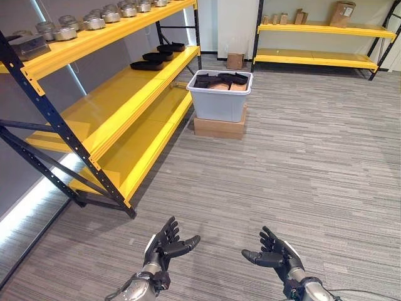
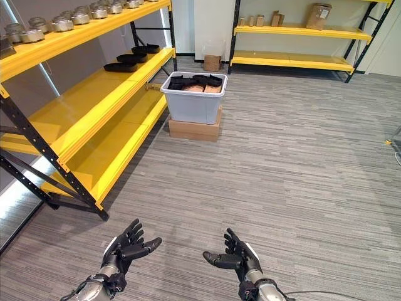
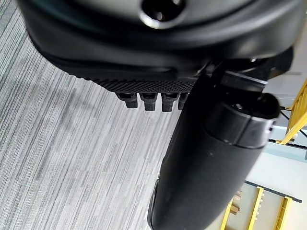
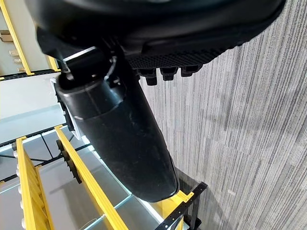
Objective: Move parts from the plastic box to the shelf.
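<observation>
Both hands, the left hand (image 1: 164, 246) and right hand (image 1: 277, 256), are hovering empty with fingers spread, the plastic box (image 1: 220, 100) of black parts (image 1: 220, 79) lying well ahead, slightly nearer the left.

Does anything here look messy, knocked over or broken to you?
Nothing stands out. The plastic box sits squarely on a cardboard box beside the yellow shelf, dark parts inside it. Both hands, left and right, are open and hold nothing.
</observation>
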Motion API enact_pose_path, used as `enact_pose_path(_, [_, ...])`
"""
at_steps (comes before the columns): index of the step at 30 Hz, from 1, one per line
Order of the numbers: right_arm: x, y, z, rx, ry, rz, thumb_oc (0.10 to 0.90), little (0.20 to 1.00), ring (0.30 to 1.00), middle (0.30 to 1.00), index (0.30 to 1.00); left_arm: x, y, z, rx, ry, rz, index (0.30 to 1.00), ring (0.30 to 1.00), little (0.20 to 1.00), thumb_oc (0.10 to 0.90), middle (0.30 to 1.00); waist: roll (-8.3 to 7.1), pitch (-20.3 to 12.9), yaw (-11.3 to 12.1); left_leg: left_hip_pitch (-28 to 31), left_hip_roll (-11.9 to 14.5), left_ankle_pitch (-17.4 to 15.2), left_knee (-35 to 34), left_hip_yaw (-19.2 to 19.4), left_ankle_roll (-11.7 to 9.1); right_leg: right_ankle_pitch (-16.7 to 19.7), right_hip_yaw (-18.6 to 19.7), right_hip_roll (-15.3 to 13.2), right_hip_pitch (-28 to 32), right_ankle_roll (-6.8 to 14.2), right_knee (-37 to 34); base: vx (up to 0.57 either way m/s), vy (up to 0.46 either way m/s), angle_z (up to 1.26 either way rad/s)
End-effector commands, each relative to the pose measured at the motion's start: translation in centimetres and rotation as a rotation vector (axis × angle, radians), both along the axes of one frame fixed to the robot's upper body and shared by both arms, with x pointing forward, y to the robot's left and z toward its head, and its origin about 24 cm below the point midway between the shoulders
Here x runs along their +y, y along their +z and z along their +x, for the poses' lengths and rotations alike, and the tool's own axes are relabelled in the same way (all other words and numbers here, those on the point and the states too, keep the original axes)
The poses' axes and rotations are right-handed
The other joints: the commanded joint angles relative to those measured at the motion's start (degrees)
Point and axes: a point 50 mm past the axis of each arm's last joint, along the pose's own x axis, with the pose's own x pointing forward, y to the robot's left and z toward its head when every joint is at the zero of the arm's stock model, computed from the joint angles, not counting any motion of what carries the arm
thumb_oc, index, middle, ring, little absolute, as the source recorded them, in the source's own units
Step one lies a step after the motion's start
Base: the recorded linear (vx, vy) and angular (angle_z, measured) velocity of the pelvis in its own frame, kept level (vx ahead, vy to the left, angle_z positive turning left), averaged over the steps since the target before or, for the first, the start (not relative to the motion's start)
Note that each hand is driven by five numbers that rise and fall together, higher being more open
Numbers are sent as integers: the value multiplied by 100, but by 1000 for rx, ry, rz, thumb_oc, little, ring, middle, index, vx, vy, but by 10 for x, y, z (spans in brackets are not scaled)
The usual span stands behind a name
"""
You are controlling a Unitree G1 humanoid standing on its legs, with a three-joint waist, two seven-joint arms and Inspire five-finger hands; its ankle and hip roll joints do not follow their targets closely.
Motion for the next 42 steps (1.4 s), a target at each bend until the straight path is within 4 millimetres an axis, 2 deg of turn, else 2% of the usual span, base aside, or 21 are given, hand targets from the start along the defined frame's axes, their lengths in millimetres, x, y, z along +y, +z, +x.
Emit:
enact_pose_path(1, [11,30,39,-205,43,47,900,1000,1000,1000,1000,10,35,34,-217,-27,39,1000,1000,1000,900,1000,-303,-140,-30,146,788,-83,-55,-34,-642,245,79,-624,300,484,-395,0,0,0])
enact_pose_path(23, [12,31,43,-207,45,47,900,1000,1000,1000,1000,8,37,37,-224,-33,22,1000,1000,1000,900,1000,-322,-103,-4,88,780,-79,-55,-76,-632,233,83,-602,258,482,-383,0,0,0])
enact_pose_path(30, [19,35,52,-234,61,54,900,1000,1000,1000,1000,7,39,42,-236,-46,26,1000,1000,1000,900,1000,-346,-54,60,-3,640,-180,16,-77,-499,262,104,-802,107,593,-99,22,83,-1])
enact_pose_path(33, [23,38,54,-247,73,71,900,1000,1000,1000,1000,9,45,47,-258,-47,40,1000,1000,1000,900,1000,-325,100,43,-101,490,-315,165,-181,-341,253,214,-1049,-208,666,722,9,177,0])
enact_pose_path(35, [23,38,52,-249,65,77,900,1000,1000,1000,1000,9,49,49,-277,-60,52,1000,1000,1000,900,1000,-325,187,-15,-142,362,-387,257,-281,-219,428,296,-1225,-451,721,1326,25,179,20])
enact_pose_path(36, [23,38,52,-249,65,77,900,1000,1000,1000,1000,9,49,49,-277,-60,52,1000,1000,1000,900,1000,-327,172,-15,-165,359,-381,260,-281,-216,437,297,-1226,-470,720,1322,31,260,47])
enact_pose_path(37, [26,37,49,-243,66,91,900,1000,1000,1000,1000,10,51,48,-283,-62,62,1000,1000,1000,900,1000,-280,252,-60,-145,235,-471,312,-305,-79,750,505,-1360,-893,779,2141,57,271,57])
enact_pose_path(39, [28,34,45,-228,69,107,900,1000,1000,1000,1000,8,49,47,-275,-70,64,1000,1000,1000,900,1000,-201,364,-119,26,79,-576,299,-358,100,1135,802,-1443,-1328,814,3030,101,343,42])
enact_pose_path(40, [29,33,44,-222,75,108,900,1000,1000,1000,1000,7,49,47,-277,-74,64,1000,1000,1000,900,1000,-124,438,-164,113,56,-603,300,-387,157,1237,855,-1427,-1510,819,3374,96,270,26])
enact_pose_path(42, [28,30,42,-210,81,108,900,1000,1000,1000,1000,7,49,46,-277,-82,64,1000,1000,1000,900,1000,-37,532,-189,242,-9,-709,317,-444,244,1111,976,-1371,-1909,792,3824,170,170,0])
